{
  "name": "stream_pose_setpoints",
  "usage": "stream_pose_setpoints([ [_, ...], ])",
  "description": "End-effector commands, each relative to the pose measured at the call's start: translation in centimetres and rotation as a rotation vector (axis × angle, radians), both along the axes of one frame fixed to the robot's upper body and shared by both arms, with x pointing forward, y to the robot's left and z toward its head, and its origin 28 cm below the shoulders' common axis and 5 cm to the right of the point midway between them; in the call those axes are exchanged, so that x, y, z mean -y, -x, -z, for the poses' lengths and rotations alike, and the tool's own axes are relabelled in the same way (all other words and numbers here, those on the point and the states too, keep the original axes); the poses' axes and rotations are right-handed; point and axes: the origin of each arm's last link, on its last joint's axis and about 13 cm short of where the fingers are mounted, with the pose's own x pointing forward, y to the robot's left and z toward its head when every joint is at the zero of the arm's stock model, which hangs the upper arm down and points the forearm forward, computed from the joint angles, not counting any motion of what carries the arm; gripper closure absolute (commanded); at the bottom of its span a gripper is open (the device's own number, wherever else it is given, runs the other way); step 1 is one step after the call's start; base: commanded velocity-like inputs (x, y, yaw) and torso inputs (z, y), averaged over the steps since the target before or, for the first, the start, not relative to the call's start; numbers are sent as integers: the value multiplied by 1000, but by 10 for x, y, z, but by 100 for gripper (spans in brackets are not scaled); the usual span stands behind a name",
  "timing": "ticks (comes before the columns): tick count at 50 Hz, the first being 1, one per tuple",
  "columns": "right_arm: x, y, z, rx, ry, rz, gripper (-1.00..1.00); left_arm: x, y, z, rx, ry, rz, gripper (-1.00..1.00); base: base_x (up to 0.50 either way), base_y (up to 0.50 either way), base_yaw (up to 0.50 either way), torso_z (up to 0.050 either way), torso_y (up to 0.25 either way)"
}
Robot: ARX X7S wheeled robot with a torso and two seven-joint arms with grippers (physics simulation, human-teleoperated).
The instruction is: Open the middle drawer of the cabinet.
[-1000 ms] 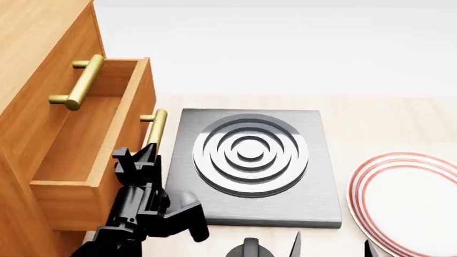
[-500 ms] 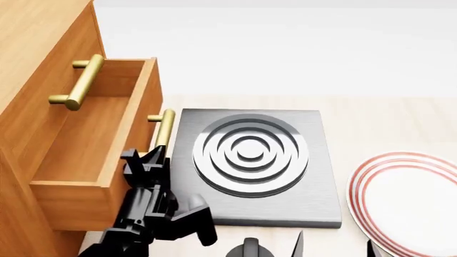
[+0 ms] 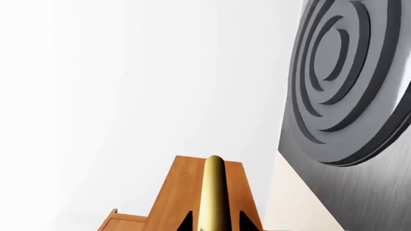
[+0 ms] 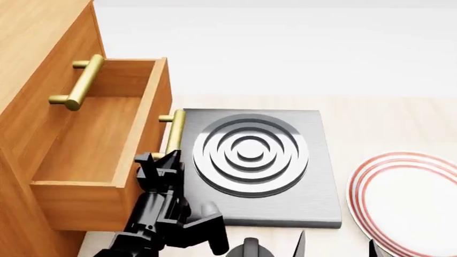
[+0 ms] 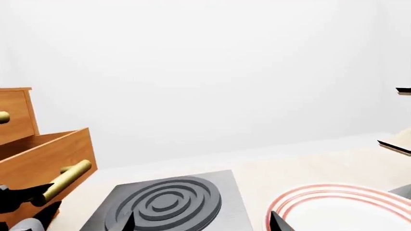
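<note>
Wooden middle drawer (image 4: pixel 100 139) pulled further out; left gripper (image 4: pixel 158 163) still clamping handle (image 4: pixel 174 131).

orange-brown cabinet (image 4: pixel 32 32), brass handle (image 4: pixel 173 134), grey ringed hotplate (image 4: pixel 250 152), red-rimmed white plate (image 4: pixel 407 195)

Your left tool (image 4: pixel 158 160) sits at the end of a black arm that rises from the lower edge of the head view, wrist angled up and slightly right. Its two fingers (image 4: pixel 145 159) stand on either side of the brass handle (image 4: pixel 173 134), closed around the bar's lower end. In the left wrist view only dark finger edges show beside the bar. Your right tool (image 5: pixel 199 222) hangs low with its pointed fingertips (image 5: pixel 128 222) spread well apart, gripping nothing.
</note>
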Motion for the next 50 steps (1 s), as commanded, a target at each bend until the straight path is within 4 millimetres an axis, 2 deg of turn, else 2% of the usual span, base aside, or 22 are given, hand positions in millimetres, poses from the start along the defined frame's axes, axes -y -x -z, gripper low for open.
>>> stream_pose_setpoints([
  [1,0,0,0,-1,-1,0,-100,38,13,-12,198,-58,180,100,0,-4,0,0,0],
  [18,-1,0,0,0,0,-1,-100,41,13,-14,201,-31,181,100,0,-1,0,1,4],
  [19,-1,0,0,0,0,-1,-100,42,12,-16,175,0,176,-100,0,0,0,0,0],
  [34,-1,0,0,-1,1,-1,-100,43,13,-16,237,8,186,-100,0,0,0,0,0],
  [40,-1,1,0,0,0,-1,-100,47,9,-30,263,62,171,-100,0,0,0,0,0],
  [43,0,1,-1,0,0,-1,-100,50,4,-41,217,183,144,-100,0,0,0,0,0],
  [44,0,1,0,0,0,-1,-100,52,0,-44,124,323,133,-100,0,0,0,0,0],
  [46,0,1,0,0,0,-1,-100,53,-3,-47,73,411,130,-100,0,0,0,0,0],
  [50,-1,0,0,0,2,-3,-100,43,-6,-72,62,645,122,-100,0,0,0,0,0],
])
